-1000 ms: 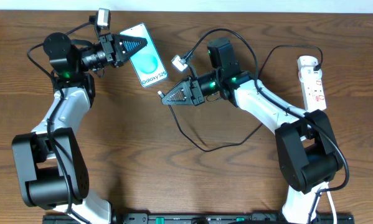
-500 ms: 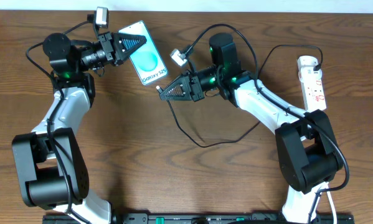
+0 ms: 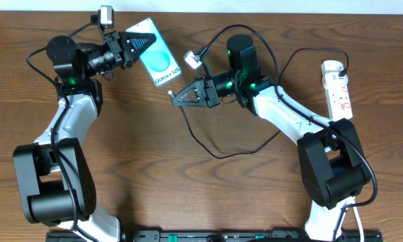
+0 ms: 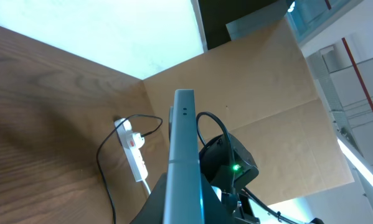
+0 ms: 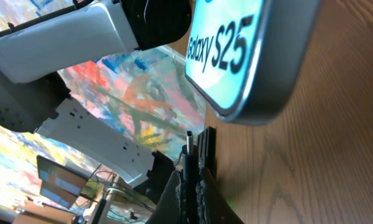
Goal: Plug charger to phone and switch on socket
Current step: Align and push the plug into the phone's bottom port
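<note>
Overhead | left fingers [image 3: 139,47] clamp phone [image 3: 161,64] edge | right fingers [image 3: 191,96] pinch charger [image 3: 214,154] tip, seemingly just beside phone

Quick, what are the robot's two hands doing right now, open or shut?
Left gripper: closed, holding the phone.
Right gripper: closed, holding the charger near its plug tip.

charger [image 3: 221,157] loop lies across table's [image 3: 188,202] open middle.
</note>
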You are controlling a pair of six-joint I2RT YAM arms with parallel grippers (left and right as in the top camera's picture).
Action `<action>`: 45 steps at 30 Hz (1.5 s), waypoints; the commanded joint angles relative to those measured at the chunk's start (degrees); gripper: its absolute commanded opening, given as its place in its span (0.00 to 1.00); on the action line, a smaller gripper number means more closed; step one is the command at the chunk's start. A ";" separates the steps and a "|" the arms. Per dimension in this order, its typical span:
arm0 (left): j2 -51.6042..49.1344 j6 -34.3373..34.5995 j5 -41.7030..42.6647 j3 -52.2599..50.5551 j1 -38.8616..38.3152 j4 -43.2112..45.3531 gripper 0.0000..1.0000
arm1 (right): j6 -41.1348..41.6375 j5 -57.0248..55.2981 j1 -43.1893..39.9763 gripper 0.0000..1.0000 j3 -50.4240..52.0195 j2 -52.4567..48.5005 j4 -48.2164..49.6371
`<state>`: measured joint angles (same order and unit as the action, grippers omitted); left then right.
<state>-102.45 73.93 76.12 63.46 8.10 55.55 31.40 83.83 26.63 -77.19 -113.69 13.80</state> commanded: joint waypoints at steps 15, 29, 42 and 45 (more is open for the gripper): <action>-0.09 0.72 1.01 1.27 0.31 0.74 0.07 | 6.34 -1.62 -1.27 0.01 -0.74 0.15 7.02; -0.09 0.72 1.33 1.27 0.31 0.74 0.07 | 6.34 -2.73 -1.27 0.01 -0.74 0.15 7.06; -0.09 0.72 1.88 1.27 0.31 0.74 0.07 | 6.34 -3.39 -1.27 0.01 -0.74 0.15 7.23; -0.09 0.72 1.90 1.27 0.31 0.74 0.07 | 6.34 -3.43 -1.27 0.01 -0.74 0.15 7.23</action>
<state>-102.48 73.95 77.30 63.46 8.10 55.55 37.12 80.68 25.80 -77.19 -113.69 20.82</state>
